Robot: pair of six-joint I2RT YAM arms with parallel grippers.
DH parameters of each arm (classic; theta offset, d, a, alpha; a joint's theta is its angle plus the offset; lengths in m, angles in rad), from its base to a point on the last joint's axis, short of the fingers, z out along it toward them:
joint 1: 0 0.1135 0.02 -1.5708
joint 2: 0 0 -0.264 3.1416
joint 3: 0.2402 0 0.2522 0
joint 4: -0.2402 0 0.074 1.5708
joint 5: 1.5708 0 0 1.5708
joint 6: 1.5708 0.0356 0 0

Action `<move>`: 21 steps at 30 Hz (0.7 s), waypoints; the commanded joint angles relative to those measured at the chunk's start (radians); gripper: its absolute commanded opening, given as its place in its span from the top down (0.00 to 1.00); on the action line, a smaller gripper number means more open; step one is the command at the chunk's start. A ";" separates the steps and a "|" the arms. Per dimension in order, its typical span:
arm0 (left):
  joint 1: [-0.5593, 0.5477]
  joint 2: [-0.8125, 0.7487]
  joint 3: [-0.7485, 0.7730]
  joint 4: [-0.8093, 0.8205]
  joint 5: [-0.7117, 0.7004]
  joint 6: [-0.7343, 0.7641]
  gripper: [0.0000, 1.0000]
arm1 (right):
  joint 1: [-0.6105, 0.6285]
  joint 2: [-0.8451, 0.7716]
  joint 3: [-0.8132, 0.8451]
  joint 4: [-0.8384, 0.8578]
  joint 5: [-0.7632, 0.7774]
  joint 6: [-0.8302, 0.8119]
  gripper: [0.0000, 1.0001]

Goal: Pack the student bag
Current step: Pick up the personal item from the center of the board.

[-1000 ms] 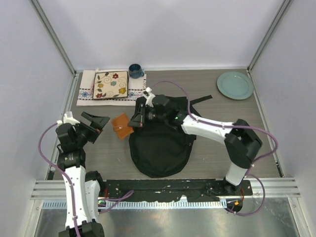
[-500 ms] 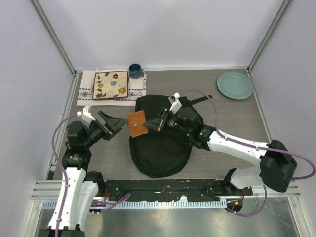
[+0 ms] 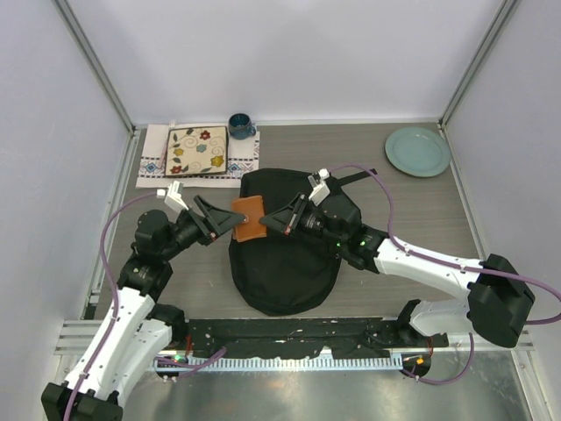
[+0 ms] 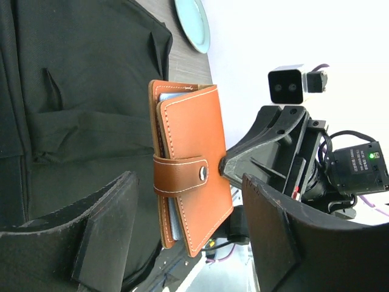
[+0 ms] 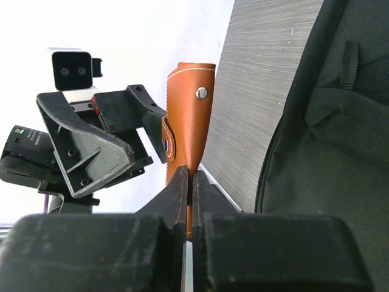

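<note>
tan leather sits between the pads of the right gripper, which is pinched tight on one edge of a snap-strap wallet and holds it in the air over the far left edge of the student bag. facing it, the left gripper is spread wide, one finger on each side of the wallet, and neither seems to touch it. this looks like a hand-over, or a steadying grasp, ahead of stowing the wallet. the next move calls for the left fingers to close on the free faces, clear of the right pads, before the right lets go; after that a pocket mouth must be found. whether any zip is open i cannot tell from above, as the black fabric hides it. the bag lies flat at mid table, its long axis running from the near edge toward the far wall, rounded end toward the arm bases, a strap trailing off the far right corner
</note>
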 commanded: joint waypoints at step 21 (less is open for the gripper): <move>-0.106 0.074 0.004 0.212 -0.134 -0.036 0.63 | 0.002 -0.010 0.007 0.078 -0.026 0.039 0.90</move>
